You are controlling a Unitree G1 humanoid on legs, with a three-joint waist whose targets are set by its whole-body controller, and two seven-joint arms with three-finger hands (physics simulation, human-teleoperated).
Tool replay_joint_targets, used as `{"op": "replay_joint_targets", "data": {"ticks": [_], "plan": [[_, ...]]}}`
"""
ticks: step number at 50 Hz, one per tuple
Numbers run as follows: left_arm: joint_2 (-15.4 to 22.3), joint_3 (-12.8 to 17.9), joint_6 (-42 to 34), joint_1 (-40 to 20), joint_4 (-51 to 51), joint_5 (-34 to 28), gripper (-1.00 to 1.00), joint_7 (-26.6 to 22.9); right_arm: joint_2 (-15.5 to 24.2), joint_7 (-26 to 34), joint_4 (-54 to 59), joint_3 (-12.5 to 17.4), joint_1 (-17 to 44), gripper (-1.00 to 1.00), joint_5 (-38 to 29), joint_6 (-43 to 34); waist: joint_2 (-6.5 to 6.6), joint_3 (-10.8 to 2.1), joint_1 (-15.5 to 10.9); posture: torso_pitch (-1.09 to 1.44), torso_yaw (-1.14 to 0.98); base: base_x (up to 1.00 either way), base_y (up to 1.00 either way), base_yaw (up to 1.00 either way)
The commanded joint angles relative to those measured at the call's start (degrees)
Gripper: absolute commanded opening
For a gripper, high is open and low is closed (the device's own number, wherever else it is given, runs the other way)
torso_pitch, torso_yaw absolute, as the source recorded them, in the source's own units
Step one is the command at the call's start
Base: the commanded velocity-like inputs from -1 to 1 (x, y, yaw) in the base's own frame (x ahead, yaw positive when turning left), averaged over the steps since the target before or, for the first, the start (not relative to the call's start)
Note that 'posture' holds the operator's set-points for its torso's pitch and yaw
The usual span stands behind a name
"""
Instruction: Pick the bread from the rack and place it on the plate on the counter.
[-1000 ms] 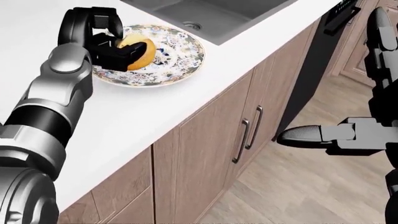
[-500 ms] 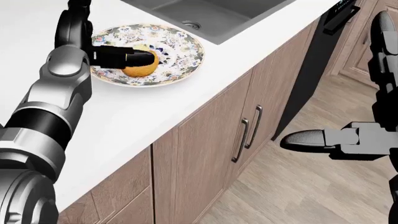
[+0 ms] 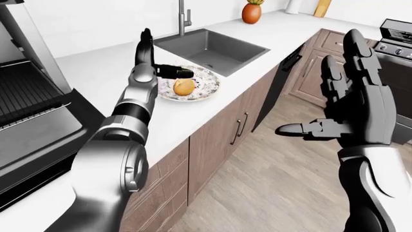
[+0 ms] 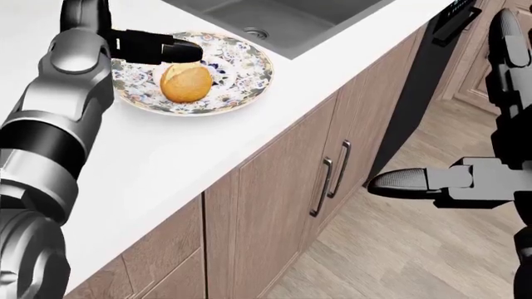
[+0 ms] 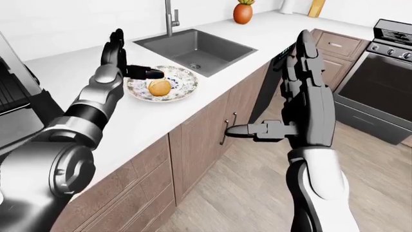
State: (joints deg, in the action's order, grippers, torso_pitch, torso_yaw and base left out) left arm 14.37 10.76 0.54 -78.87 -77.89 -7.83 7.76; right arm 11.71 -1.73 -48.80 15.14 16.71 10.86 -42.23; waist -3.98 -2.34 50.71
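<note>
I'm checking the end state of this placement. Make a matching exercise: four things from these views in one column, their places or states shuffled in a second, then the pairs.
Things:
1. bread
2. left hand
3. right hand
4. sink

Places or states:
A. open, held over the floor
B. set into the counter beside the plate
C. lying on the plate
D. open, fingers above the plate

Pairs: 1-C, 2-D, 3-A, 4-B

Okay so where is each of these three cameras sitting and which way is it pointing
Head view: on the head, tilted down at the plate holding the bread; left forearm, right robot hand show.
Left-eye view: head, looking across the counter; both arms show.
Right-eye view: the same, shifted right, stove visible.
All share plate, bread, sink, open left robot hand.
</note>
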Motion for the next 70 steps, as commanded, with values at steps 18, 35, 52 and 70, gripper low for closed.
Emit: {"op": "replay_joint_targets", "data": {"ticks": [18,35,52,70], "plan": [[1.63,-3.1,-1.54,-8.11,8.15,0.06,1.0,-3.82,0.17,0.02,-1.41,0.63,0.2,1.0,-0.42,2.18,0.28,-1.16,0.02,0.01,-0.91,0.0,0.0,0.0],[1.32,-6.27,-19.97,-0.41,40.45,-2.07,1.0,-7.86,1.22,-0.53,-1.85,0.81,2.63,1.0,0.54,0.23,0.56,-0.42,0.46,0.01,-0.91,0.0,0.0,0.0],[-0.61,-7.79,-49.35,12.23,87.45,-9.82,1.0,-16.49,2.71,-2.42,-2.36,1.04,5.88,1.0,2.16,-1.99,1.12,0.28,0.93,0.01,-0.91,0.0,0.0,0.0],[0.13,-8.1,-61.09,17.83,105.4,-17.7,1.0,-22.49,2.31,-2.91,-2.29,0.05,6.13,1.0,1.74,-2.22,1.36,0.73,1.35,0.01,-0.91,0.0,0.0,0.0]]}}
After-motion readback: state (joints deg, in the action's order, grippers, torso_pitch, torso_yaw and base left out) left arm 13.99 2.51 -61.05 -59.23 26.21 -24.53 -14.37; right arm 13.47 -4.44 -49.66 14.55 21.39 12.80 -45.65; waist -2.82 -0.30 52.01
